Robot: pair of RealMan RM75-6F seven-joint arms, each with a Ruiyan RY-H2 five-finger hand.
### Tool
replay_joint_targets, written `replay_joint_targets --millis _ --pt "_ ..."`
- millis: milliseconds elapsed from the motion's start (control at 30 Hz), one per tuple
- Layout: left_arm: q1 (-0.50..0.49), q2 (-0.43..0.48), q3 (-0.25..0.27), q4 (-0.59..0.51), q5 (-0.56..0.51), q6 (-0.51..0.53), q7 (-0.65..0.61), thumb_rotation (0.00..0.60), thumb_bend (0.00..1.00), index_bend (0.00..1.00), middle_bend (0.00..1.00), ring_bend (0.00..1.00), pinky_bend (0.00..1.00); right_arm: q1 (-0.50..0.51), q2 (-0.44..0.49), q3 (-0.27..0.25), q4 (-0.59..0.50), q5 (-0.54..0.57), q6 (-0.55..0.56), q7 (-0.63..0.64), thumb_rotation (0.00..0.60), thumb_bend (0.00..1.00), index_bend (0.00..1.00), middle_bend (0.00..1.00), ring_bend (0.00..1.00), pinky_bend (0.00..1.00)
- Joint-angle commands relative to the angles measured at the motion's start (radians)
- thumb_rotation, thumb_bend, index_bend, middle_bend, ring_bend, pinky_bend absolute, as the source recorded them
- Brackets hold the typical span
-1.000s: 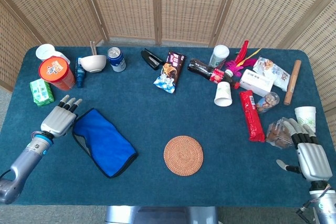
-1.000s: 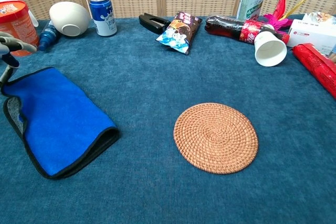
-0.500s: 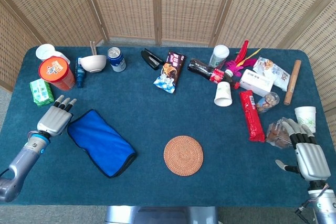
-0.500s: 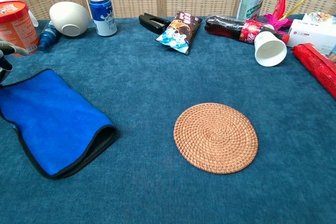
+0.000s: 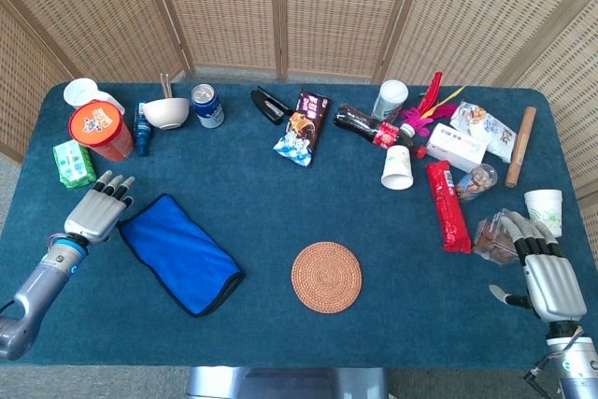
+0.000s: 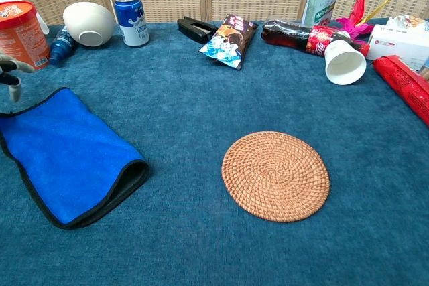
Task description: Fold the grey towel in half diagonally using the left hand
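Note:
The towel (image 5: 179, 252) lies folded on the left of the table, its blue face up and a dark hem around it; the chest view shows the towel (image 6: 64, 152) with a rolled fold at its right end. My left hand (image 5: 93, 212) hovers just off the towel's upper left corner with fingers stretched out and nothing in them. Only the fingertips of the left hand (image 6: 10, 75) show at the chest view's left edge. My right hand (image 5: 545, 270) hovers over the table's right front, fingers spread, empty.
A round woven coaster (image 5: 326, 277) lies right of the towel. Along the back stand an orange tub (image 5: 100, 129), a white bowl (image 5: 166, 112), a can (image 5: 206, 105), a snack bag (image 5: 303, 127), a bottle (image 5: 366, 126) and paper cups (image 5: 397, 167). A red packet (image 5: 448, 205) lies near my right hand.
The towel's left flap has been laid flat, hiding its grey inner side. My left hand has drawn back to the left, off the towel. The right hand has barely moved.

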Motion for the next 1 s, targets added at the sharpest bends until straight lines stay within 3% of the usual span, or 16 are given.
replay_joint_targets --millis 33,267,533,1000 --pt "0.003 0.004 -0.002 -0.004 0.008 0.005 -0.008 0.600 0.42 0.06 0.00 0.00 0.04 0.000 0.000 0.000 0.000 0.000 0.001 0.000 0.600 0.00 0.00 0.00 0.00 0.00" --pt "0.013 0.020 -0.010 -0.017 0.028 0.027 -0.039 0.600 0.34 0.00 0.00 0.00 0.04 -0.001 0.004 0.000 -0.003 -0.003 0.004 0.005 0.600 0.00 0.00 0.00 0.00 0.00" --pt "0.029 0.053 -0.026 -0.054 0.023 0.053 -0.062 0.600 0.13 0.00 0.00 0.00 0.04 -0.003 0.007 0.000 -0.007 -0.007 0.009 0.009 0.600 0.00 0.00 0.00 0.00 0.00" --pt "0.117 0.159 -0.055 -0.253 -0.005 0.194 -0.092 0.600 0.12 0.00 0.00 0.00 0.02 -0.010 0.002 0.012 0.006 -0.003 0.039 -0.015 0.600 0.00 0.00 0.00 0.00 0.00"
